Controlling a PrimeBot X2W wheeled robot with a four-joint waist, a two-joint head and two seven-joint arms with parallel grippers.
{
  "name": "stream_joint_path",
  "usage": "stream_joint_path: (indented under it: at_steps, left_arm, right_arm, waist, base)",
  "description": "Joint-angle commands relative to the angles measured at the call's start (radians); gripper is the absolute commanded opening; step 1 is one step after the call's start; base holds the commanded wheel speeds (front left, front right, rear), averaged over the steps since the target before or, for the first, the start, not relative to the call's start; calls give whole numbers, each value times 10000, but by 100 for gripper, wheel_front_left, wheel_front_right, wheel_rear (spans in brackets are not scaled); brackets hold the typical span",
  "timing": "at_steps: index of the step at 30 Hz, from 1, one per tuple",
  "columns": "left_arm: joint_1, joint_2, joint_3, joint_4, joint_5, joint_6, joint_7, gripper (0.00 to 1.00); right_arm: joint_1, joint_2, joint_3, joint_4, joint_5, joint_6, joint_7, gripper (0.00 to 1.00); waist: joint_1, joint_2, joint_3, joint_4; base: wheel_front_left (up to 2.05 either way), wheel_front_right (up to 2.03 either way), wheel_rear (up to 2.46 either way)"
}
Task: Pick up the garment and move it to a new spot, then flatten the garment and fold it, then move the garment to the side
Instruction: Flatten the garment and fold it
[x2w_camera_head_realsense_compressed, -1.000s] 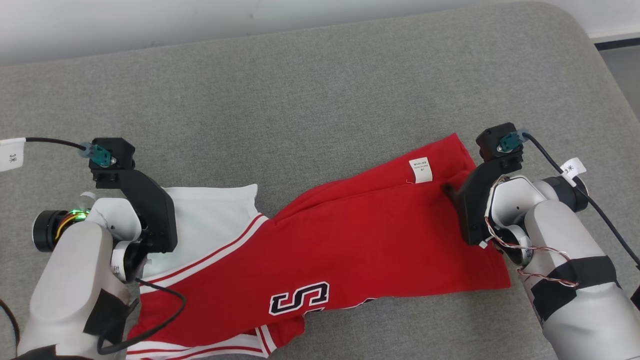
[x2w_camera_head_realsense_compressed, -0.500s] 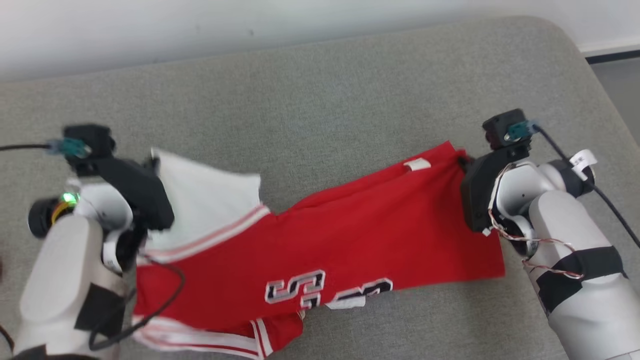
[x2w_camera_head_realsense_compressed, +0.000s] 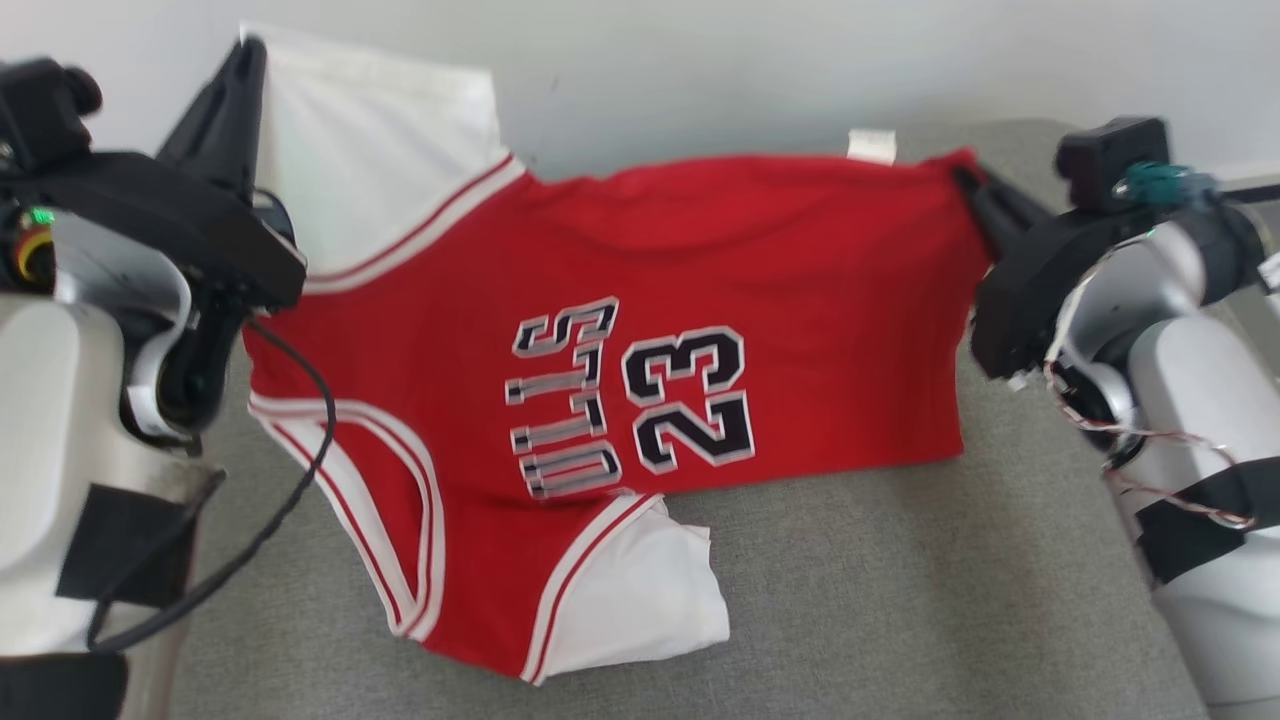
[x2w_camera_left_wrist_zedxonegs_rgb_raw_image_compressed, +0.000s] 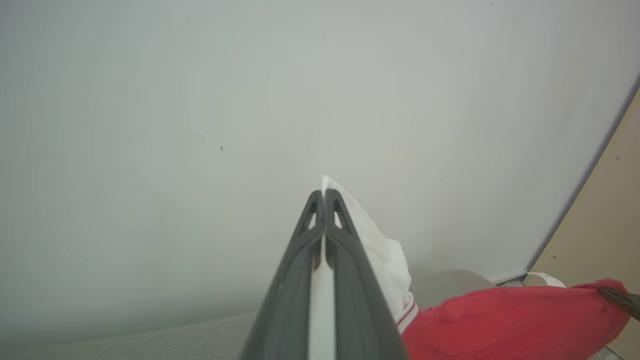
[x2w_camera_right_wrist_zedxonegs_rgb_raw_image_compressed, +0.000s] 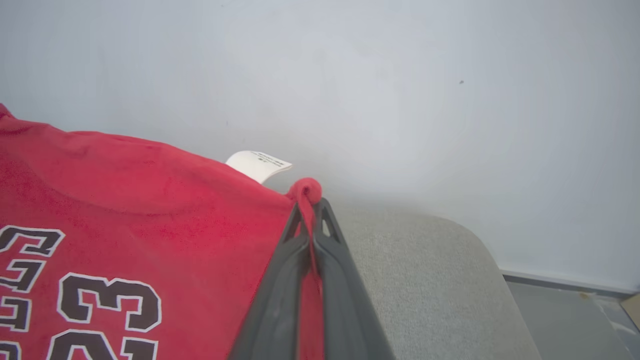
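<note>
**Red Jersey Held Stretched Between Both Grippers**

The garment, a red jersey with white sleeves and striped trim, is held up and spread above the grey cushion, in front of the pale wall. Its upper edge runs nearly level from one gripper to the other. The number 23 is printed on the cloth, with a row of letters beside it, and both are seen turned sideways. The lower part of the garment hangs down, and the lower white sleeve appears to rest on the cushion. A small white label stands up from the upper edge, near the red corner.

The upper white sleeve is gripped at its corner by the left gripper, which is closed on it. In the left wrist view a thin strip of white cloth is seen pressed between the two dark fingers, with its tip just past them.

The red corner on the other side is gripped by the right gripper, also closed on the cloth. In the right wrist view a small bunch of red cloth is seen just above the fingertips.
</note>
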Motion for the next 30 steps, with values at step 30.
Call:
stream_joint_path:
  at_steps: [30]
  left_arm:
    - [-4786,-21,-1496,1760,-1233,8,-2649,0]
  right_arm:
    - [-3830,-1003,1614,831,-359,-23,-1920,0]
  waist:
    - [1,1,1416,97]
  base:
    - [0,0,0]
